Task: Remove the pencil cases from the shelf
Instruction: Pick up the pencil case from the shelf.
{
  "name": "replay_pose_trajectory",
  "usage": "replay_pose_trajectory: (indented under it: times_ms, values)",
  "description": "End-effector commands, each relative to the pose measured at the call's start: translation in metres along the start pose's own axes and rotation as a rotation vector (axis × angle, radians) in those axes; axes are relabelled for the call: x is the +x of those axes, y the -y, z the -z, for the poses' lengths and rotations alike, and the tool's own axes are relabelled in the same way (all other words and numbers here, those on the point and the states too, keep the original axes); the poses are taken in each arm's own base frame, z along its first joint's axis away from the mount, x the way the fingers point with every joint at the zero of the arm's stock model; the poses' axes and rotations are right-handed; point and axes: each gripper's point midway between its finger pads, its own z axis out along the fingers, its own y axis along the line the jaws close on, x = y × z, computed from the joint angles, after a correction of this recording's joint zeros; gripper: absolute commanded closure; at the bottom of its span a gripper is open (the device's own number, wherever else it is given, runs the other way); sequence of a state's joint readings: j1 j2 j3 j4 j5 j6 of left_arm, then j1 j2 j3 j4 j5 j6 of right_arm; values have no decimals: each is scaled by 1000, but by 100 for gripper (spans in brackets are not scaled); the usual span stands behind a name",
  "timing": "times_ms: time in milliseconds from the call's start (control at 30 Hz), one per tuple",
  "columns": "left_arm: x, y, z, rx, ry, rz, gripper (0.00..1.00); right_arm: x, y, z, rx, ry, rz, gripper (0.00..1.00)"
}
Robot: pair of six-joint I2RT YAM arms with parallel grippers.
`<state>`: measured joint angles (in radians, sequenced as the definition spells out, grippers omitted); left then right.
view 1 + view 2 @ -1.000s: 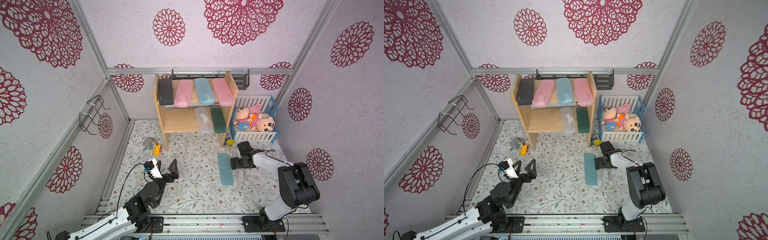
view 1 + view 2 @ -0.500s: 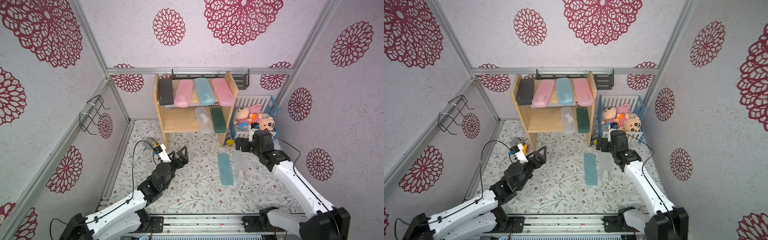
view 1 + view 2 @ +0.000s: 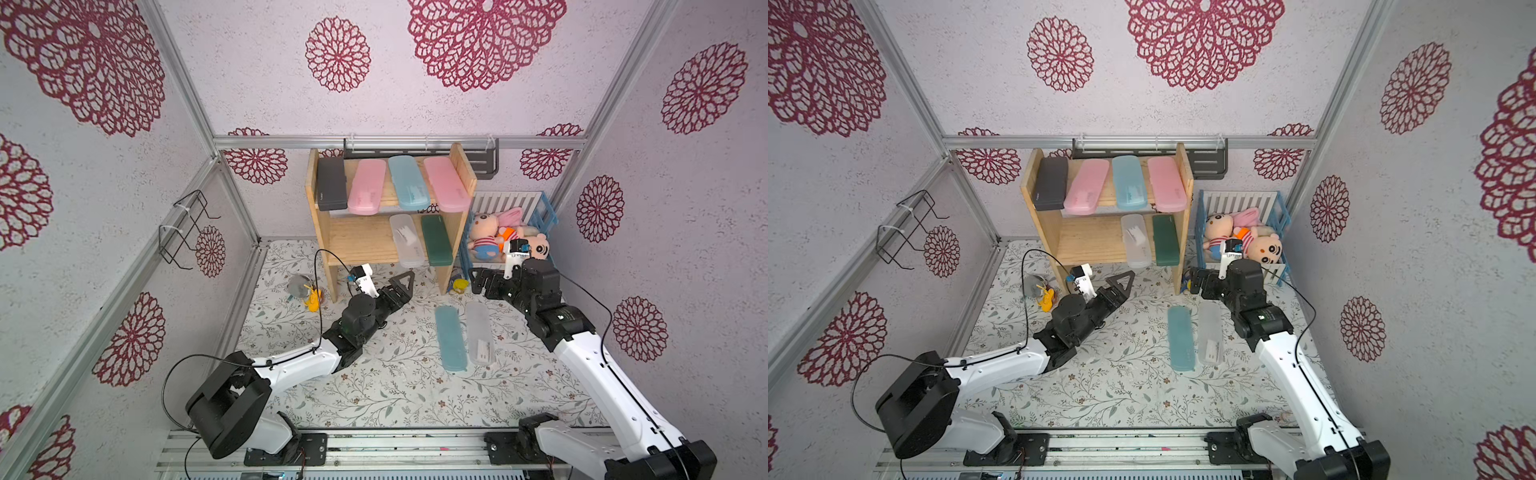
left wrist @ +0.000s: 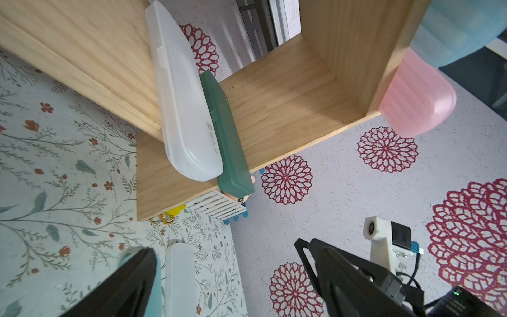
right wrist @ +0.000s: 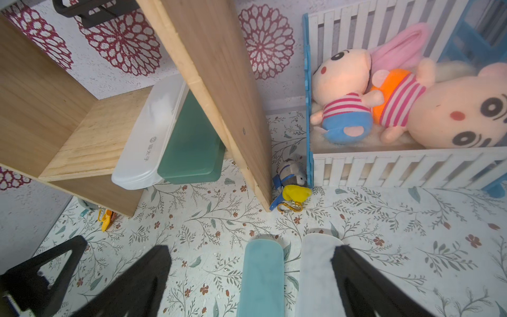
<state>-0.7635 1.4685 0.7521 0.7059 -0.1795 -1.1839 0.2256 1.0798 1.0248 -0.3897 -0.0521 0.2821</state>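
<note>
My wide-open, empty left gripper [image 3: 400,285] is nearer the shelved frosted clear plastic pencil case [image 3: 407,240], which lies just beyond it, lengthwise near-to-far.

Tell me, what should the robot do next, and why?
Probably ease the open, empty left gripper forward to the frosted clear case on the shelf's lower board: it overhangs the front edge, straight ahead, beside the dark green case.

Bright, even, diffuse light fills both your top views; the small two-tier pine wood shelf [image 3: 365,245] softly shades its own lower board. In your left wrist view, the pink rounded plastic pencil case [image 4: 417,104] overhanging that shelf blurs.
</note>
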Motion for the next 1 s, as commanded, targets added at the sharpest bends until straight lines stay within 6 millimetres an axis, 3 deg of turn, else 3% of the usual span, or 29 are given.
replay_pose_trajectory:
  times_ms: [0,367,733,967]
  values:
    - [-11,14,-5,88,27,75,3,-16,-11,2,-48,44,5,1]
    - [-26,-11,-32,114,21,207,2,-14,-13,2,-66,63,4,1]
    - [-27,-21,-59,96,-8,229,0,-9,-6,-3,-39,55,26,1]
    - [-24,-20,-72,110,-24,253,7,-5,1,-10,-36,44,30,1]
